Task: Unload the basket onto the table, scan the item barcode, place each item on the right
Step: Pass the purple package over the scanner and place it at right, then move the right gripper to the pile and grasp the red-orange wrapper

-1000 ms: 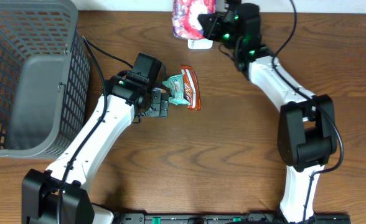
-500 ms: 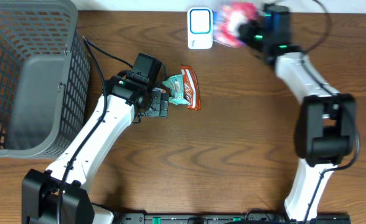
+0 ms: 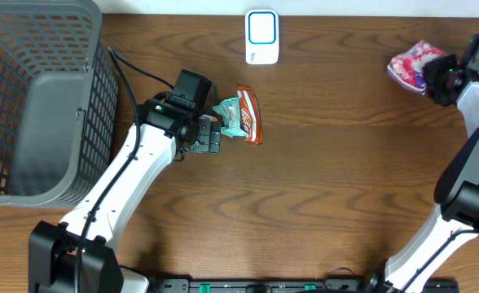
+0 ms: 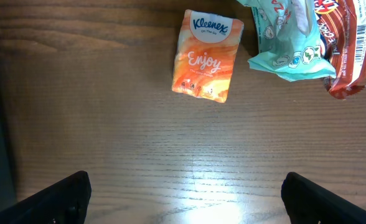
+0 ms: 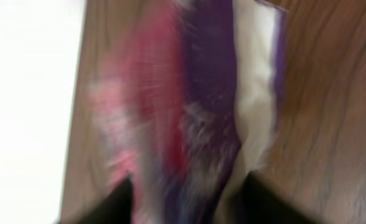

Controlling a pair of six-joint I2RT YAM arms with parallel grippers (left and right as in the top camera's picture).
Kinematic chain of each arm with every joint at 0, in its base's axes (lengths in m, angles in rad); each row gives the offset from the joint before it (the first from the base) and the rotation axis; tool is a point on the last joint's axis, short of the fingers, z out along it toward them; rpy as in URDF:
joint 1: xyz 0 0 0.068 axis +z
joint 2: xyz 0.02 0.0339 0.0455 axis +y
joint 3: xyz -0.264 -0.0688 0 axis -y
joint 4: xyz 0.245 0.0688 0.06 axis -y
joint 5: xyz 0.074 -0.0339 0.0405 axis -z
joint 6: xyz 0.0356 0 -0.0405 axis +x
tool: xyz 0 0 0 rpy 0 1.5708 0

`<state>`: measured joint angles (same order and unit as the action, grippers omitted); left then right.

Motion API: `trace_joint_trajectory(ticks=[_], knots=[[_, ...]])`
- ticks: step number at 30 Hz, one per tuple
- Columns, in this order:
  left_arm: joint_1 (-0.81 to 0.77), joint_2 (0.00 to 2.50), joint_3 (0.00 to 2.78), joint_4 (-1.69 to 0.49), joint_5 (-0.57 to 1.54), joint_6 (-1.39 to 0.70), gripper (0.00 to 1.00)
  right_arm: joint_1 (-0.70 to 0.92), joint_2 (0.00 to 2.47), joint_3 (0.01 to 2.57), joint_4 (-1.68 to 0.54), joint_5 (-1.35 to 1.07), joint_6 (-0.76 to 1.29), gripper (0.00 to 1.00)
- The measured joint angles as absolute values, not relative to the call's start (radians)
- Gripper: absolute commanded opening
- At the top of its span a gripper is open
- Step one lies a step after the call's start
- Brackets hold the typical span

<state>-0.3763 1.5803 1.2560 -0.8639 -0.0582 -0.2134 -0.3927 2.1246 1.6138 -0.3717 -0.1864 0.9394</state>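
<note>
Two grippers: left gripper gapes wide by the tissue pack; right gripper, two o'clock, noses the pink packet, grip unclear.

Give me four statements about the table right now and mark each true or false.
1. The left gripper is open with nothing between its fingers. True.
2. The Kleenex tissue pack lies in the grey basket. False: it lies on the table, beside the teal packet.
3. The pink and purple packet is at the table's right side, at the right gripper. True.
4. The white scanner stands against the basket. False: it sits at the middle of the table's far edge, well apart from the basket.
</note>
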Motion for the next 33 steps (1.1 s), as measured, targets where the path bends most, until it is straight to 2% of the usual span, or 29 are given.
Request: trace_joint_trajectory(ticks=[1,2,7,12,13,15,18,21,24,26,33], knots=[[-0.376,1.58,1.256,-0.864,-0.058,-0.213,0.98,-0.395,2.125,1.614,-0.355,-0.178,0.951,0.89],[-0.376,1.58,1.256,-0.864,-0.058,-0.213,0.98,-0.395,2.125,1.614,-0.332,-0.169,0.964,0.92],[-0.376,1.58,1.256,-0.864,-0.058,-0.213,0.98,-0.38,2.124,1.613,-0.12,-0.302,0.956,0.95],[-0.376,1.58,1.256,-0.864,-0.058,-0.213,0.98,-0.349,2.116,1.615,0.04,-0.599,0.9,0.86],[-0.376,1.58,1.256,-0.864,-0.058,-0.213,0.98,-0.332,2.112,1.615,0.057,-0.717,0.882,0.84],[-0.376,1.58,1.256,-0.864,-0.058,-0.213,0.98,-0.319,2.11,1.615,0.058,-0.794,0.863,0.84],[-0.376,1.58,1.256,-0.864,-0.058,-0.213,0.98,-0.262,2.109,1.616,-0.009,-0.986,0.783,0.82],[-0.376,1.58,1.256,-0.864,-0.058,-0.213,0.98,-0.181,2.109,1.618,-0.169,-1.083,0.69,0.81],[-0.376,1.58,1.256,-0.864,-0.058,-0.213,0.98,-0.056,2.109,1.62,-0.393,-1.049,0.58,0.75],[-0.376,1.58,1.256,-0.864,-0.058,-0.213,0.98,0.02,2.106,1.62,-0.514,-0.936,0.527,0.74],[-0.376,1.58,1.256,-0.864,-0.058,-0.213,0.98,0.292,2.106,1.619,-0.592,-0.499,0.443,0.73]])
